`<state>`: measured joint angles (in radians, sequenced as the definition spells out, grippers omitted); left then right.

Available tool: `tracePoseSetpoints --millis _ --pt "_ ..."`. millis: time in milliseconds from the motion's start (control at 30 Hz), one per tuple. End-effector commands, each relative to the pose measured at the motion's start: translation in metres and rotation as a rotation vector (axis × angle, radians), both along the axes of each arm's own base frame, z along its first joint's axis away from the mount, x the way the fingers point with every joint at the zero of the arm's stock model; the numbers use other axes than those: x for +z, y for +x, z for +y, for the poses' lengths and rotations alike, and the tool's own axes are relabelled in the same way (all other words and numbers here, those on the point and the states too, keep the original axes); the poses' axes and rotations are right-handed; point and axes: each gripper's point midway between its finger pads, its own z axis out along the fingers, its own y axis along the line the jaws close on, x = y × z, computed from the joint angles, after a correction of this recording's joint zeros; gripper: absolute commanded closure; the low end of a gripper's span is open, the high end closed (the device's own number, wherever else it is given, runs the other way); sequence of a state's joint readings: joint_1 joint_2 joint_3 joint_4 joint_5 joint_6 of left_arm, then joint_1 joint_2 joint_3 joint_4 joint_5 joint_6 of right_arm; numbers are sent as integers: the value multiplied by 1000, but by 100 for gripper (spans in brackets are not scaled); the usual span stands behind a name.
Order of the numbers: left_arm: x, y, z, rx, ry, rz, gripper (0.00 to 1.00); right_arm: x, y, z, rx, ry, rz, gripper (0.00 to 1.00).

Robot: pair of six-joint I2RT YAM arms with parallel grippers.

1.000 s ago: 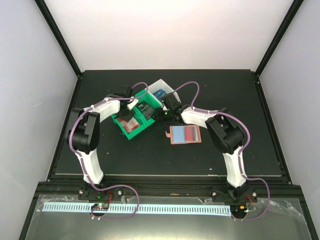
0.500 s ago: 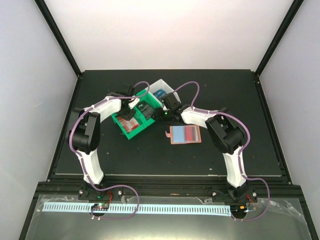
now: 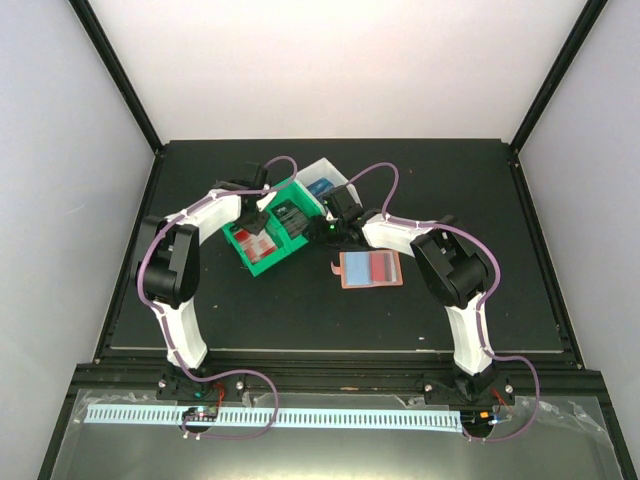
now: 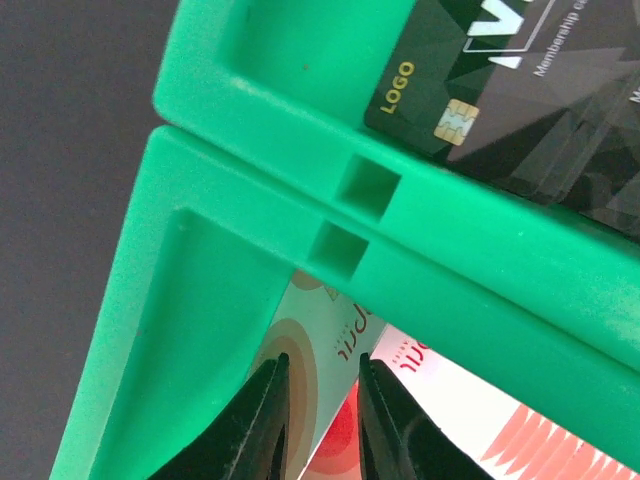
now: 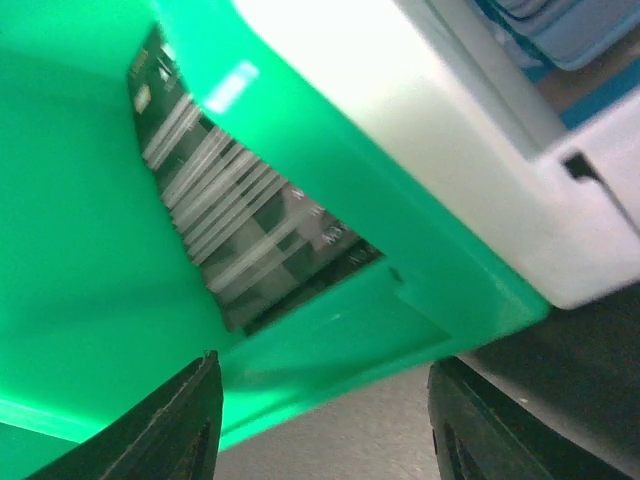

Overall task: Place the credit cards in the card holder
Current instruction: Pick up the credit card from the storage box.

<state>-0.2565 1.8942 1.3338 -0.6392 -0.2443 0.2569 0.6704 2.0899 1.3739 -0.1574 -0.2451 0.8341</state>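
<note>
Over the last second the left gripper (image 4: 320, 372) has drawn its jaws in from a fair spread to a thin gap. In the top view its wrist has also shifted a little toward the far side of the green bin (image 4: 215, 300), so more of the bin's inside now shows. In the wrist view the fingertips sit low inside that bin, on either side of the edge of a white-and-red card (image 4: 318, 340), with a second such card just beside it. Whether the jaws already pinch the card I cannot tell; the gap looks too narrow for anything else. A dark card (image 4: 520, 90) lies in the next green compartment, across the wall. The right gripper (image 5: 325, 375) has not moved: its jaws stand well apart at the bin's corner beside the white bin (image 3: 330, 172), holding nothing that I can see. The holder (image 3: 371, 269) lies open and unmoved, right of the green bin on the side toward the arm bases, apart from it and with a blue card and a red card in its pockets. This reads as the grasp on a card; lifting it out and carrying it to the holder is still to do.
</note>
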Motion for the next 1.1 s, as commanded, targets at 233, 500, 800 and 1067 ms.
tracePoseSetpoints --millis 233,500,800,1067 --pt "20 17 33 68 129 -194 85 -50 -20 -32 -19 -155 114 43" --pt "19 23 36 41 202 -245 84 -50 -20 -32 -18 -153 114 43" --pt "5 18 26 -38 200 -214 78 -49 -20 -31 -18 -151 112 43" --pt "-4 17 27 -55 246 -227 79 -49 -21 -31 -16 -148 114 43"
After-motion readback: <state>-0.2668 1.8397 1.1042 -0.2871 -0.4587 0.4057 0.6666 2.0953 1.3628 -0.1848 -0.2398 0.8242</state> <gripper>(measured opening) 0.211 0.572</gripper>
